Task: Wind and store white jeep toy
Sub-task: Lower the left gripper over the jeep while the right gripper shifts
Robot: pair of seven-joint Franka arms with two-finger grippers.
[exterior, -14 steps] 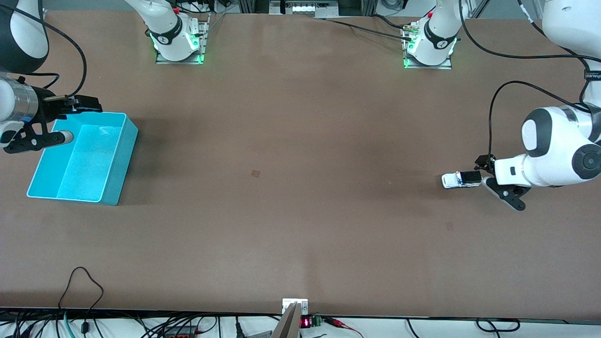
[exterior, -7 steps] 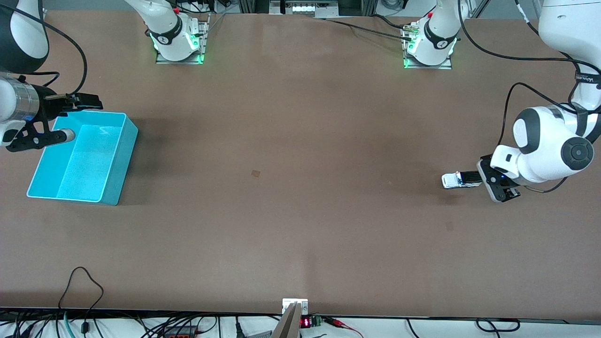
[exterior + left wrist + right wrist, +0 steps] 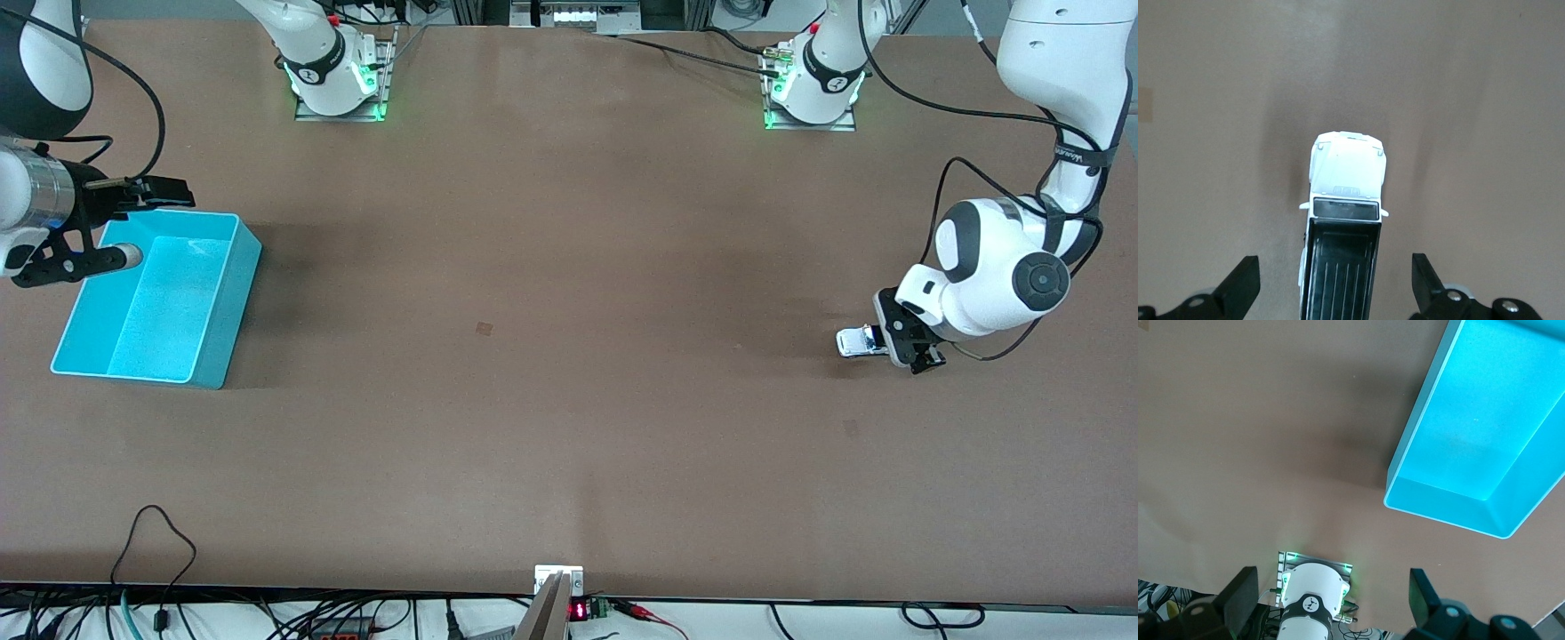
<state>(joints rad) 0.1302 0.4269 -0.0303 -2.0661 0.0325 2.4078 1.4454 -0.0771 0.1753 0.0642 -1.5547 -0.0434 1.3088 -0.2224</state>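
left tool [image 3: 1335, 293] open, moved over white jeep toy [image 3: 855, 341] | right tool [image 3: 1328, 603] open, waits

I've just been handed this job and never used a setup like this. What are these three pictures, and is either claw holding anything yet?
Two white robot arms work at a brown table. The wide picture looks down from across the table; the other two come from cameras on each arm's wrist. The left gripper hangs over the rear of the white jeep toy, fingers open on either side of it, gripping nothing. The toy stands on the table toward the left arm's end. The right gripper waits, open and empty, by the cyan bin at the right arm's end. The bin has nothing in it.
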